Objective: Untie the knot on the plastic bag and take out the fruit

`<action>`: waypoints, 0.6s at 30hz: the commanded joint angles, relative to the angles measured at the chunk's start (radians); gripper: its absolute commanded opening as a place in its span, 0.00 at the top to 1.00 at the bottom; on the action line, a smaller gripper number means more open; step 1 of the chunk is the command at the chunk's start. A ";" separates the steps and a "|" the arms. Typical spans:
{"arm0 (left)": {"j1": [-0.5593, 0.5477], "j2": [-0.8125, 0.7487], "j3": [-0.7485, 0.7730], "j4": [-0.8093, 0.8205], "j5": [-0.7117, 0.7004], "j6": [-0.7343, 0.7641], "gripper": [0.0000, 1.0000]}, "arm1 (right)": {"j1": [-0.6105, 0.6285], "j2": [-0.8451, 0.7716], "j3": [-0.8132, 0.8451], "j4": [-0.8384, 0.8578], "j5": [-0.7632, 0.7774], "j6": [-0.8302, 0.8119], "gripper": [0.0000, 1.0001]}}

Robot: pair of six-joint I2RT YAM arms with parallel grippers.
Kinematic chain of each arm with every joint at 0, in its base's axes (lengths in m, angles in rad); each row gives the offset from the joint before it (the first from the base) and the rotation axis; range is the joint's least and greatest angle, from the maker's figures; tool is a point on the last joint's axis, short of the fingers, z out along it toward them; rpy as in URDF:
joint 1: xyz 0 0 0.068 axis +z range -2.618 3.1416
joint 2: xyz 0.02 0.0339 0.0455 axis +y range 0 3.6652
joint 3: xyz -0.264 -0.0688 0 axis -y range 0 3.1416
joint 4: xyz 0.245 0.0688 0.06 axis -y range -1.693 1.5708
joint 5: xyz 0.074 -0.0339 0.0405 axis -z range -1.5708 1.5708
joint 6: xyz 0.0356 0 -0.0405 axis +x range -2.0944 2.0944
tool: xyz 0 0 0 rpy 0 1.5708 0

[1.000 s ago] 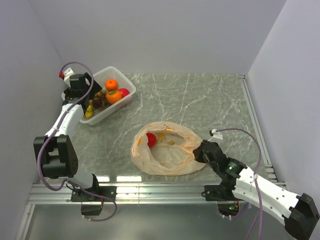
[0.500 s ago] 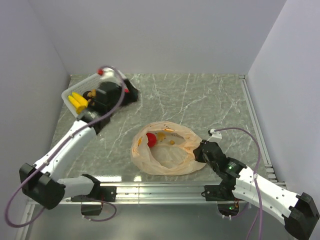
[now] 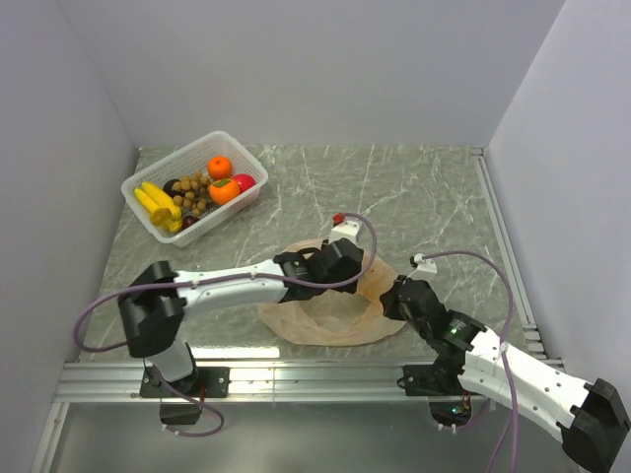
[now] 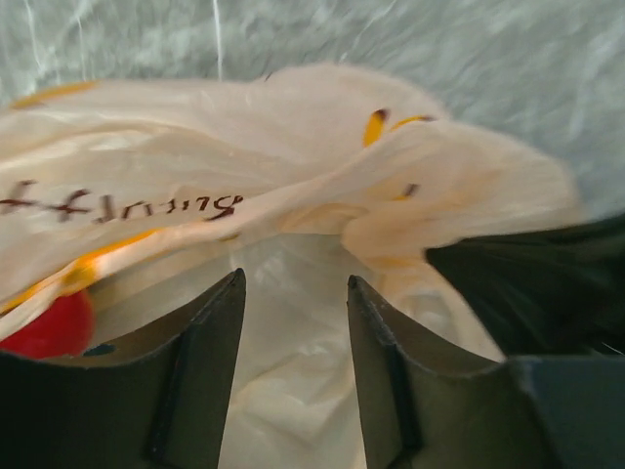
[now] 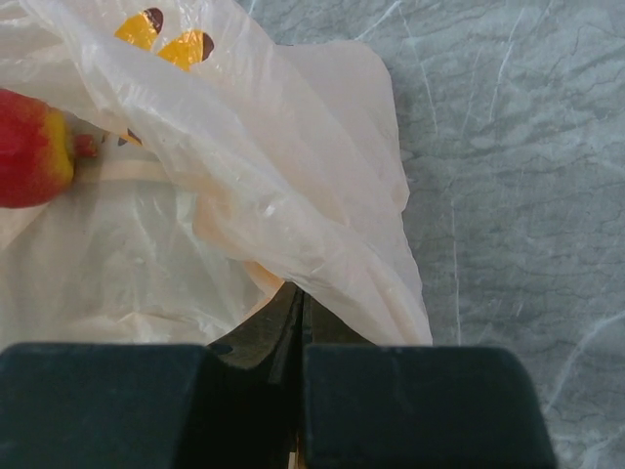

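Over on the left, the white basket (image 3: 245, 155) is uncovered again. The left arm that hovered over it a second ago has swung across to the middle, and its left claw (image 3: 328, 262) now hangs over the open mouth of the bag (image 3: 325, 323). Bananas (image 3: 156, 204), a persimmon (image 3: 224, 190) and other fruit lie in the basket, so I'd guess the arm has just dropped a piece off and come back for more. The claw has narrowed on the way, and its fingers stand partly apart with nothing between them. One red apple (image 4: 49, 327) is left inside the bag, off to the side of those fingers. No knot shows, and the bag lies flat and gaping in the centre of the desk (image 3: 414, 187). On the right, the right claw (image 3: 396, 296) hasn't budged and is pinched tight on the bag's right edge, holding it down.

The desk is grey-green and stone-patterned with pale veins. Plain pale walls (image 3: 296, 69) box it in, and a metal rail (image 3: 315, 374) runs along the near edge.
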 commanded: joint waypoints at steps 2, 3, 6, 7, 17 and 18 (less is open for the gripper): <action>0.004 0.071 0.020 0.086 -0.038 -0.050 0.50 | 0.010 -0.024 0.013 0.034 0.020 -0.003 1.00; 0.004 0.114 0.032 0.078 -0.045 -0.055 0.50 | 0.010 -0.025 0.014 0.031 0.017 -0.003 1.00; 0.007 0.183 0.052 0.081 -0.087 -0.065 0.49 | 0.015 -0.030 0.013 0.030 0.007 -0.002 1.00; 0.009 0.195 0.050 0.091 -0.105 -0.065 0.48 | 0.012 -0.030 0.011 0.031 0.007 -0.002 1.00; 0.093 0.287 0.067 0.160 -0.079 -0.047 0.38 | 0.015 -0.021 0.008 0.042 -0.002 -0.009 1.00; 0.095 0.303 0.079 0.158 -0.076 -0.044 0.39 | 0.015 -0.021 0.007 0.042 0.000 -0.009 1.00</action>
